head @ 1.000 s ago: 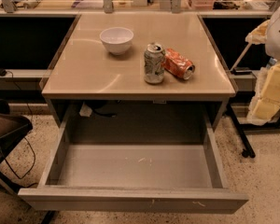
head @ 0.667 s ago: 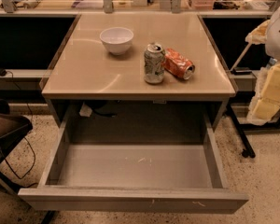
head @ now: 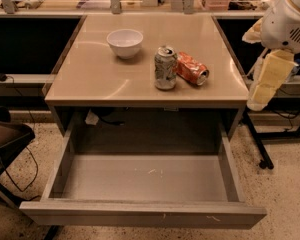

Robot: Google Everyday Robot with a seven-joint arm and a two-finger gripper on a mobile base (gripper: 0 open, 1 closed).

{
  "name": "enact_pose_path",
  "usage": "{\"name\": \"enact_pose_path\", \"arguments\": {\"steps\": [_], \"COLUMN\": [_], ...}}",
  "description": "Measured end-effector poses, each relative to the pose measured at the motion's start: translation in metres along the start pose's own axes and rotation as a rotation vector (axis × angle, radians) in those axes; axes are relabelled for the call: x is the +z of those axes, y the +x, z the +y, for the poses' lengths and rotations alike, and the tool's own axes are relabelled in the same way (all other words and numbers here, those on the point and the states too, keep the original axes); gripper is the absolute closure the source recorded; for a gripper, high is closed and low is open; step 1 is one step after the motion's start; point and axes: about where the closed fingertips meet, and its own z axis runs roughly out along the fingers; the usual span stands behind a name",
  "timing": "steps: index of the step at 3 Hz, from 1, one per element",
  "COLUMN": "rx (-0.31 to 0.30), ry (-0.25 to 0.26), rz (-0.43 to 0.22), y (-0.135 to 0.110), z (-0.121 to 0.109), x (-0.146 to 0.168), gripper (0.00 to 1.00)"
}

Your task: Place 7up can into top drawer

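- The table point(head: 100, 79) takes up the middle of the view, with a smooth beige top that catches a soft glare near its left half.
- The top drawer point(head: 140, 215) is pulled far out from under the tabletop toward the camera. It is nearly as wide as the table, and its flat front panel runs along the bottom of the view. Its grey floor shows only a few pale scuffs.
- The speckled floor point(head: 285, 184) lies beneath and to the right of the drawer.
- The robot arm point(head: 290, 24) enters at the upper right as a white rounded housing, off the right edge of the table.
- The gripper point(head: 267, 81) hangs below that housing, cream-yellow and pointing down beside the table's right edge. It is well apart from both cans and holds nothing that can be seen. It is fully open.
- A dark chair point(head: 5, 134) sits at the left edge, partly cut off.
- A white bowl point(head: 124, 42) stands upright on the tabletop, back and left of centre.
- The 7up can point(head: 165, 68) stands upright on the tabletop right of centre, near the front edge, not in the drawer.
- The orange-red can point(head: 192, 69) lies on its side, dented, just to the right of the 7up can and seemingly touching it.
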Motion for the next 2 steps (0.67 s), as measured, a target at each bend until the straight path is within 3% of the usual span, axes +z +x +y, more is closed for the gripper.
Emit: {"name": "enact_pose_path", "arguments": {"steps": [1,2], "rx": [-0.012,-0.006], "ry": [-0.017,0.002], "rz": [-0.07,-0.193], "y": [-0.014,-0.029], "z": [-0.051,-0.1], "x": [0.022,0.043], "gripper": [0.0,0.0]}}
